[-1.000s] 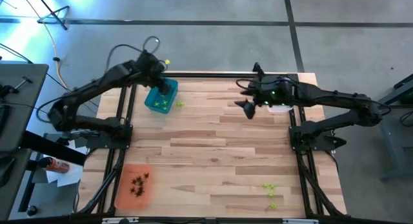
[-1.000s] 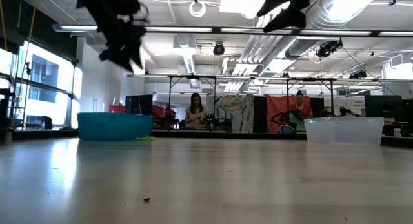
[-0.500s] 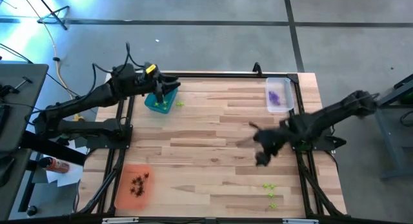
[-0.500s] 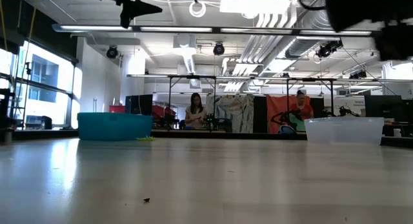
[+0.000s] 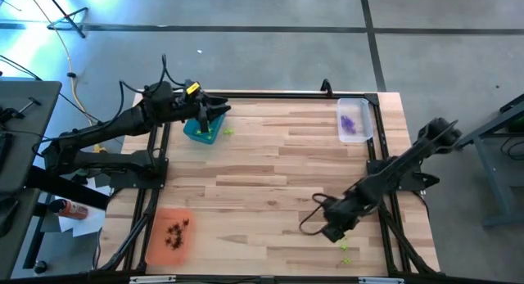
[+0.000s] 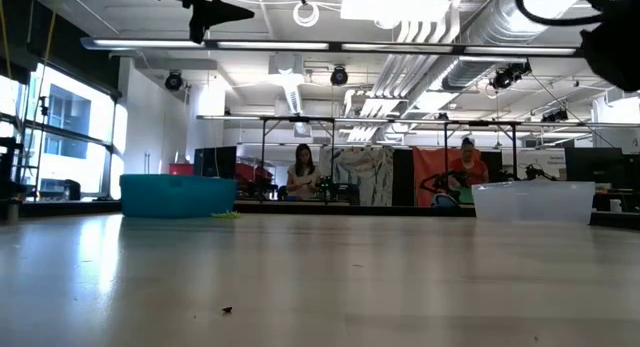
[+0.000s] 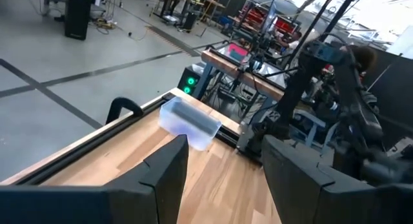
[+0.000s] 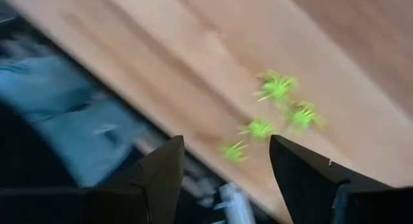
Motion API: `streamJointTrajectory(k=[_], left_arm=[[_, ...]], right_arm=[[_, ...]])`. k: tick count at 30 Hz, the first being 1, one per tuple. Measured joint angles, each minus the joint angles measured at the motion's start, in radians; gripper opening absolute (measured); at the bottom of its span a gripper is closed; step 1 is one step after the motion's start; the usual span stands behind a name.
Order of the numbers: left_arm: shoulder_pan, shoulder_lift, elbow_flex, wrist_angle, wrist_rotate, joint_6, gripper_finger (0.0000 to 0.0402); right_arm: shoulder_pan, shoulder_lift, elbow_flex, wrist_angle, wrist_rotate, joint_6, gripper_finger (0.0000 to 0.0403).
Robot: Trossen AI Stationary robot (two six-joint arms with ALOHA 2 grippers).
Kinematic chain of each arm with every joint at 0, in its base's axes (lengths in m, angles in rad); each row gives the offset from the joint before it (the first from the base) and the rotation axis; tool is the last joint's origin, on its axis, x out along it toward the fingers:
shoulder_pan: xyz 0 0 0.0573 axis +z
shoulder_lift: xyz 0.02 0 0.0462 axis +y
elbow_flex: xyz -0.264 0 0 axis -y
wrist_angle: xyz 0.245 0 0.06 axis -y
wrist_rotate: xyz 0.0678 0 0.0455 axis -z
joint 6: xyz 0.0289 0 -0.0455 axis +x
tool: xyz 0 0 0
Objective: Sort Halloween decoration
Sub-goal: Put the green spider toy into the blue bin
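High view: right gripper [image 5: 332, 229] swung from purple tray to green trinkets [image 5: 345, 245], fingers spread; left fingers spread.

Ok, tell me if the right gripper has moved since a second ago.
Yes. The right gripper has swung from beside the clear tray at the far edge down to the near edge, by the green trinkets.

Two dark, near-black jointed arms are seen, each built of slim links and bulkier joint housings. A yellow tag is carried near the wrist of the left arm [image 5: 123, 124], and a thin black cable is looped above it. Broad, flat, matte black fingers [image 8: 161, 179] are shown on the right arm [image 5: 393, 173].
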Motion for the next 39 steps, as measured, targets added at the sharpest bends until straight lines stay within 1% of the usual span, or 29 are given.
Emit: streamJointTrajectory(k=[4, 6, 12, 15, 18, 20, 23, 26, 31, 32, 34, 39], left_arm=[[0.0, 0.0, 0.0, 0.013, 0.0, 0.0, 0.0184], [0.0, 0.0, 0.0, 0.014, 0.0, 0.0, 0.0184], [0.0, 0.0, 0.0, 0.015, 0.0, 0.0, 0.0184], [0.0, 0.0, 0.0, 0.015, 0.0, 0.0, 0.0184], [0.0, 0.0, 0.0, 0.015, 0.0, 0.0, 0.0184], [0.0, 0.0, 0.0, 0.015, 0.0, 0.0, 0.0184], [0.0, 0.0, 0.0, 0.015, 0.0, 0.0, 0.0184], [0.0, 0.0, 0.0, 0.014, -0.001, 0.0, 0.0184], [0.0, 0.0, 0.0, 0.014, -0.001, 0.0, 0.0184], [0.0, 0.0, 0.0, 0.016, -0.001, 0.0, 0.0184], [0.0, 0.0, 0.0, 0.022, -0.001, 0.0, 0.0184], [0.0, 0.0, -0.001, 0.056, -0.001, 0.0, 0.0184]], right_arm=[[0.008, 0.162, 0.092, -0.167, 0.006, -0.113, 0.0222], [0.014, 0.234, 0.124, -0.222, 0.018, -0.162, 0.0222], [0.023, 0.366, 0.197, -0.217, 0.061, -0.233, 0.0222], [0.023, 0.399, 0.213, -0.221, 0.064, -0.226, 0.0219], [0.025, 0.413, 0.218, -0.224, 0.058, -0.211, 0.0207], [0.031, 0.418, 0.219, -0.232, 0.058, -0.208, 0.0192], [0.037, 0.423, 0.219, -0.259, 0.059, -0.21, 0.0158], [0.038, 0.424, 0.219, -0.281, 0.062, -0.223, 0.0111], [0.035, 0.422, 0.217, -0.294, 0.072, -0.282, 0.0019], [0.031, 0.416, 0.215, -0.295, 0.075, -0.302, 0.0009], [0.023, 0.402, 0.213, -0.307, 0.096, -0.332, 0.001], [-0.014, 0.341, 0.21, -0.392, 0.219, -0.436, 0.0002]])
